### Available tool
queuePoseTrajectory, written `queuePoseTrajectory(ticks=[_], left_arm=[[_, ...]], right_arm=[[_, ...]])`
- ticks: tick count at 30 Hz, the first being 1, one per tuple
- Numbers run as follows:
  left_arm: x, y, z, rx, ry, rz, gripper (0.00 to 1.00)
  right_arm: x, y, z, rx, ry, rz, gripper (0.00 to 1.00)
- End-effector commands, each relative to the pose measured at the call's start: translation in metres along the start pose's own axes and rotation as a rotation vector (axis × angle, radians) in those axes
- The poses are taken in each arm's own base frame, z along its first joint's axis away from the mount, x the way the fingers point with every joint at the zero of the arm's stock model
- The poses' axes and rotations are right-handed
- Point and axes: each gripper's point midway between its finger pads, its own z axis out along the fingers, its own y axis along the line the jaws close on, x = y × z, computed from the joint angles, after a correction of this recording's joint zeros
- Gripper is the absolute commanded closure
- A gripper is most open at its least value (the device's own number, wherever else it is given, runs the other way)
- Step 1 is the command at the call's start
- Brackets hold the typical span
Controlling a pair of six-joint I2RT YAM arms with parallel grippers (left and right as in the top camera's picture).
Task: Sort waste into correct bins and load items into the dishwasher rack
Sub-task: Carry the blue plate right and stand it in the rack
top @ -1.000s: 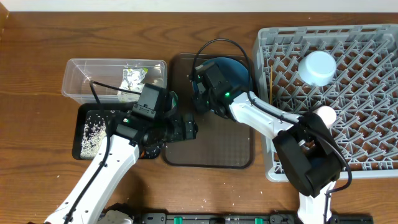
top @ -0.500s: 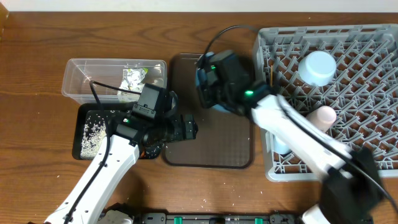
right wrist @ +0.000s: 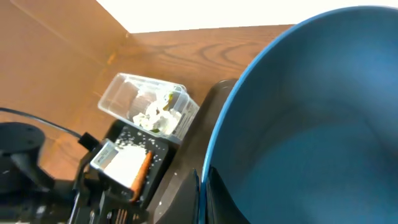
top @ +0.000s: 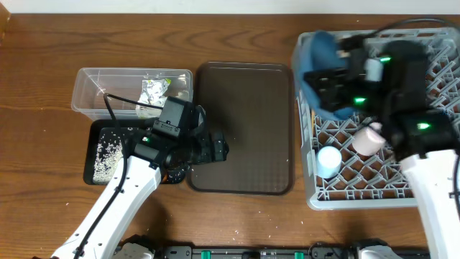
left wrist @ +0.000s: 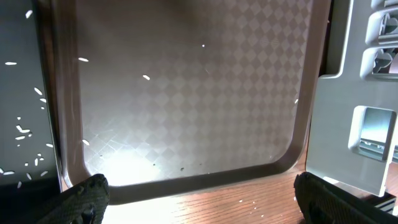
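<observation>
My right gripper is shut on the rim of the large blue plate and holds it tilted over the left back corner of the grey dishwasher rack. In the right wrist view the plate fills the right half of the frame, with the gripper pinching its edge. A light-blue cup and a pale-pink cup stand in the rack. My left gripper is open and empty over the front left edge of the brown serving tray; in the left wrist view the gripper spans that edge. Bowl and chopsticks are hidden.
The clear tub holds the white tissue and the green-yellow wrapper. The black tray holds rice grains and the orange carrot. A few grains lie on the serving tray and the table.
My right arm has lifted the blue plate off the serving tray and carried it right, over the rack. The left arm has not moved.
</observation>
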Motion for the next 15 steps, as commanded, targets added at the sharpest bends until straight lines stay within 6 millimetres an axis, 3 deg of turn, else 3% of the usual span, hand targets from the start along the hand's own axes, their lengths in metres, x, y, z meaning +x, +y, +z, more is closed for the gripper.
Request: queuePoseTrajectory(ticks=[1, 7, 15], left_arm=[[-0.007, -0.002, -0.004, -0.001, -0.020, 0.007, 0.03], [-0.007, -0.002, -0.004, -0.001, -0.020, 0.007, 0.03], [-0.007, -0.002, -0.004, -0.002, -0.020, 0.007, 0.03]], right_arm=[[-0.004, 0.009, -0.024, -0.222, 0.000, -0.013, 0.99], [-0.019, -0.027, -0.059, -0.391, -0.078, 0.046, 0.99], [-0.020, -0.083, -0.071, -0.510, -0.157, 0.107, 0.99]])
